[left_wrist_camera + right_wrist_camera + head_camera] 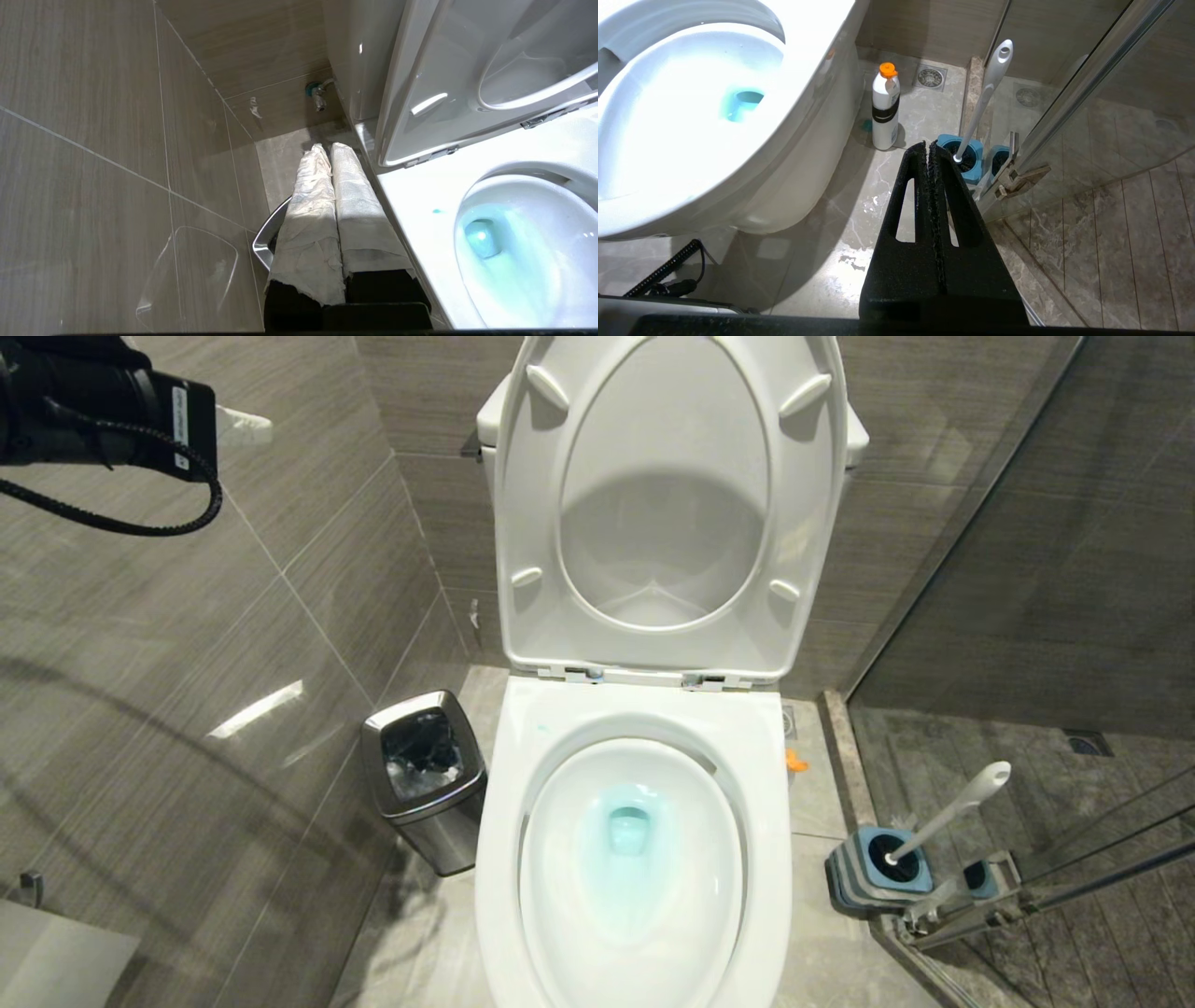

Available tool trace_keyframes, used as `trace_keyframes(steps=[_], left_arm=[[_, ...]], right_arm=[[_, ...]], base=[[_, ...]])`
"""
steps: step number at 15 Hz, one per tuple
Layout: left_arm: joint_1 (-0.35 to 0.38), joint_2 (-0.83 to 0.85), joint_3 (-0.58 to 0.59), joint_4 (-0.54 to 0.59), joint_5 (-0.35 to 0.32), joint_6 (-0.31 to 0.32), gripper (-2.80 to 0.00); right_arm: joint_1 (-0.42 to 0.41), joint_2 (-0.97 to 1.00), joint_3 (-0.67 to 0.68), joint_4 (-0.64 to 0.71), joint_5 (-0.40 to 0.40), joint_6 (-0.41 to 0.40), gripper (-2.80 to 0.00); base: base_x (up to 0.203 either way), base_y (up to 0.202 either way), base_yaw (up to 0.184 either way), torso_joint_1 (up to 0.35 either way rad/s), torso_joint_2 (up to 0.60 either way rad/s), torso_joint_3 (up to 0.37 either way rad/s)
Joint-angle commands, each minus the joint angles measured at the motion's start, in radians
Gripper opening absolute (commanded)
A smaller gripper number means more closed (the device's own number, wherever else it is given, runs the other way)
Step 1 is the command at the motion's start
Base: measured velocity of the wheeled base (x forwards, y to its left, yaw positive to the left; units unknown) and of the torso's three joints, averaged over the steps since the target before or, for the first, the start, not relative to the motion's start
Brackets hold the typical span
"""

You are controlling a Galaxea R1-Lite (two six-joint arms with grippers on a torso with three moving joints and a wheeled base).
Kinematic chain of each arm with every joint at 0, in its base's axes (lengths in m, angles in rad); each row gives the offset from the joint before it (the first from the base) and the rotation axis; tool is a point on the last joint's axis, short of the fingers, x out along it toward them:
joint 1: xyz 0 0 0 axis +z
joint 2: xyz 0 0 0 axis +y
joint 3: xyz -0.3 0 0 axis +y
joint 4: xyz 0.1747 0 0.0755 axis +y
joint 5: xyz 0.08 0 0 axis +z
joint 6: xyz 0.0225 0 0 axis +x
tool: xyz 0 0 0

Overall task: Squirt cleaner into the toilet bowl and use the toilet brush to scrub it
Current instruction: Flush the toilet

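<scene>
Left claw point(329, 149), pressed closed and empty, hangs over the steel bin point(425, 779) beside the toilet bowl point(635, 859); right claw point(928, 148) is closed and empty near the toilet brush point(987, 93), upright in its blue holder point(964, 158); turquoise cleaner point(627, 831) tints the water

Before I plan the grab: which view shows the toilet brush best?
The right wrist view: the toilet brush shows its whole handle, standing in its blue holder. The head view shows it smaller, at the side. The left wrist view misses it.
</scene>
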Motion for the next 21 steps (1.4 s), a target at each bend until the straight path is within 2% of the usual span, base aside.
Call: trace_keyframes(steps=[1, 21], left_arm=[[-0.001, 0.0, 0.011, 0.003, 0.0, 0.002, -2.8], [-0.012, -0.007, 0.012, -0.001, 0.0, -0.007, -2.8]], right_arm=[[0.0, 0.0, 0.001, 0.0, 0.001, -0.001, -2.8], [0.0, 0.0, 0.001, 0.0, 0.001, -0.001, -2.8]], base=[[0.0, 0.0, 0.0, 0.0, 0.0, 0.0], [0.0, 0.0, 0.0, 0.0, 0.0, 0.0]])
